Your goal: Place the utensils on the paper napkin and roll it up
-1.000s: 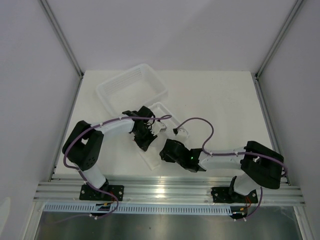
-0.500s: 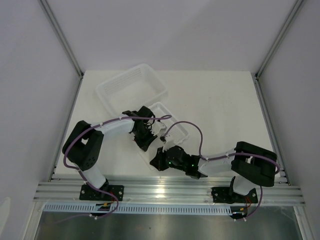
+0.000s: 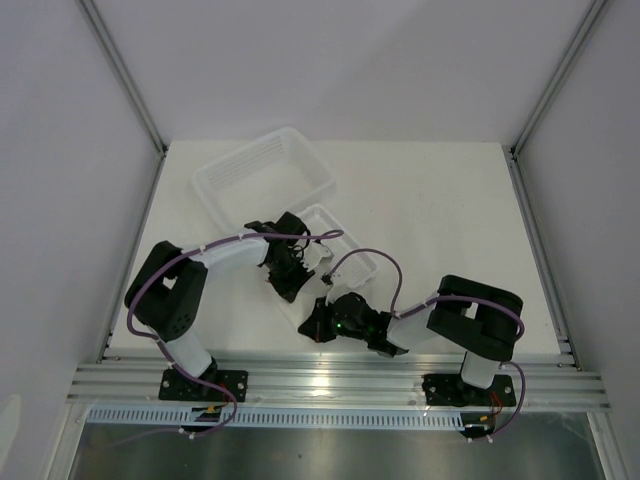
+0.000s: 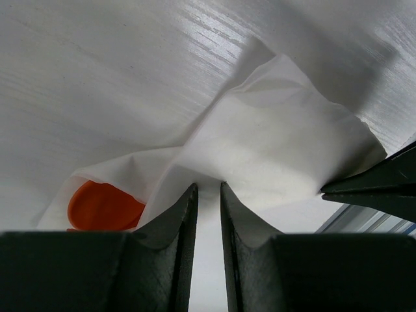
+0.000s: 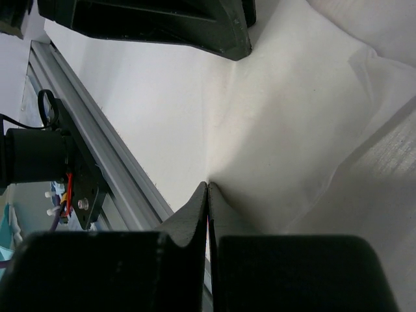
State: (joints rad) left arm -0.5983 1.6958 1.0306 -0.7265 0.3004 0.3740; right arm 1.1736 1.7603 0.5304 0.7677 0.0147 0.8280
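The paper napkin (image 4: pixel 279 143) lies crumpled and folded on the white table. An orange spoon bowl (image 4: pixel 104 207) shows under its left fold; the other utensils are hidden. My left gripper (image 4: pixel 208 185) is nearly shut, with a raised fold of the napkin between its tips. In the top view it (image 3: pixel 289 285) sits beside the small tray. My right gripper (image 5: pixel 207 184) is shut tight on the near edge of the napkin (image 5: pixel 286 130). In the top view it (image 3: pixel 310 328) is low at the table's front, just below the left gripper.
The small ribbed tray (image 3: pixel 345 245) stands just right of the left gripper. The large translucent basket (image 3: pixel 262 178) is behind it. The aluminium rail (image 3: pixel 340 380) runs along the near edge, close to the right gripper, and shows in the right wrist view (image 5: pixel 110 169).
My right arm has folded in and swung its gripper left and nearer the front edge, down to the napkin. The left gripper has hardly moved.
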